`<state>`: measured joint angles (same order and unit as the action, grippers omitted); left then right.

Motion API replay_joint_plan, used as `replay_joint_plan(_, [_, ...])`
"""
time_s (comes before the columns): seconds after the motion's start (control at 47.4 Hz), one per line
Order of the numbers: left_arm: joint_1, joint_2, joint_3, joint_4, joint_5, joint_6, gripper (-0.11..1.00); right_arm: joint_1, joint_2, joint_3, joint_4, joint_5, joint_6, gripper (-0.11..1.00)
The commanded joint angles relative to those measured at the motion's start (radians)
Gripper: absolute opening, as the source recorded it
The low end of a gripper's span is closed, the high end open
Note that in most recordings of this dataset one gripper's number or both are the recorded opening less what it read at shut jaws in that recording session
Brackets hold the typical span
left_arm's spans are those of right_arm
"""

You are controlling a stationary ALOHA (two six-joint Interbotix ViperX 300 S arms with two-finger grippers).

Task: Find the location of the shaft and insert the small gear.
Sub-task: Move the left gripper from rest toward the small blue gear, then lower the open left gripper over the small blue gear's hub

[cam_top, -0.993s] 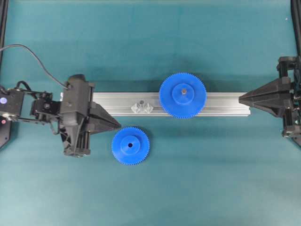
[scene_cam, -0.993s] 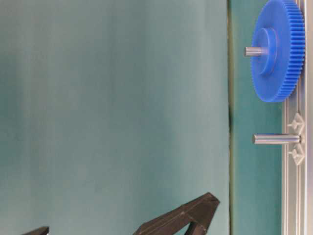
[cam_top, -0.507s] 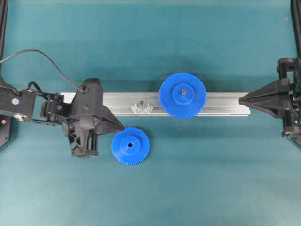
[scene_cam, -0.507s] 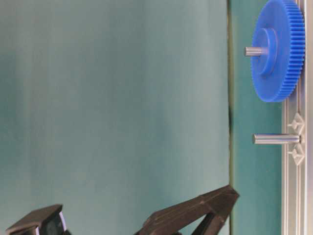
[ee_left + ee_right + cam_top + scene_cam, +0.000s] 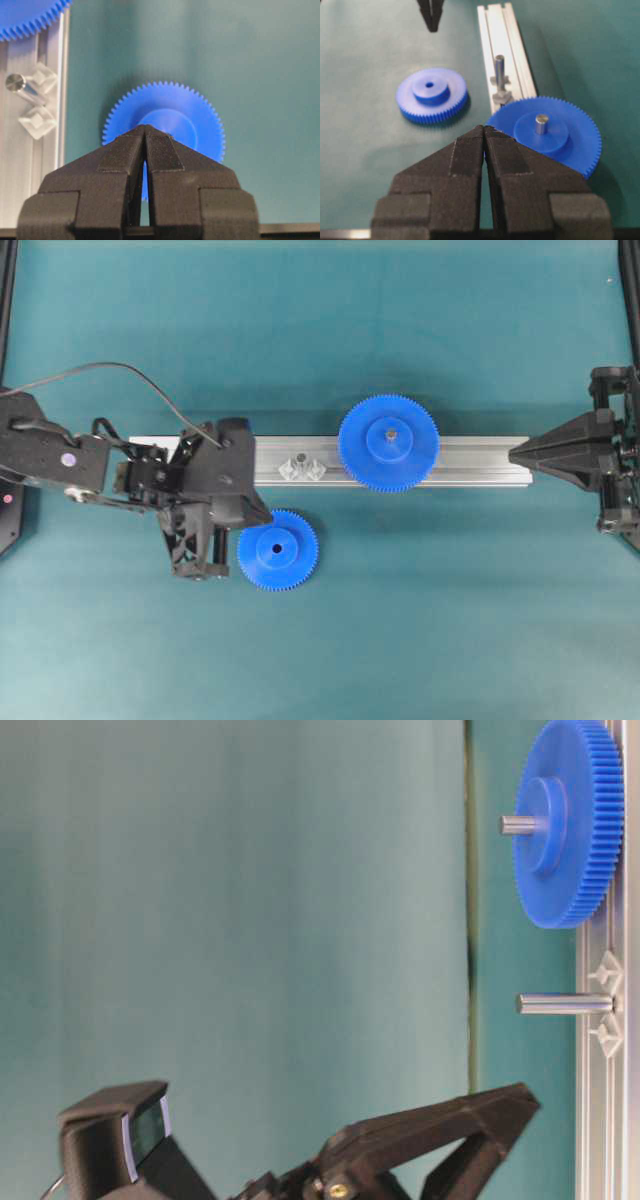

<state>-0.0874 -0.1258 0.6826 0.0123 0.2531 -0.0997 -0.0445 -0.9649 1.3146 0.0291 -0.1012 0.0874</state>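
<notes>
Small gear (image 5: 278, 549): blue, finely toothed, raised hub with dark centre hole, flat on the bench (image 5: 420, 620) beside the rail (image 5: 470, 461). Shaft (image 5: 299, 457): silvery pin upright on the rail. Left tool (image 5: 268, 523) closed, empty, tip at the gear's rim; right tool (image 5: 514, 452) closed, empty.

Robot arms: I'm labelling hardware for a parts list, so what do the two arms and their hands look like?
Both are black. Each hand, left hand and right hand, tapers to a wedge of two fingers with ribbed pads. A thin black cable loops over the left arm, which carries a small purple dot.
</notes>
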Motion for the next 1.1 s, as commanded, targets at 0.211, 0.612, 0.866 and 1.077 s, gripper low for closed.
replay_joint_plan(0.211, [-0.017,0.021,-0.06,0.002,0.049,0.003,0.01,-0.008,-0.002,0.008,0.003,-0.005,0.011,0.05])
replay_joint_plan(0.612, [-0.021,0.087,-0.126,0.002,0.169,0.003,0.01,-0.008,-0.003,0.011,0.003,0.051,0.011,0.05])
replay_joint_plan(0.866, [-0.021,0.14,-0.189,0.002,0.267,0.008,0.01,-0.011,-0.018,0.009,0.002,0.077,0.011,0.05])
replay_joint_plan(1.077, [-0.021,0.163,-0.213,0.002,0.275,0.029,0.01,-0.017,-0.029,0.011,0.002,0.078,0.011,0.05])
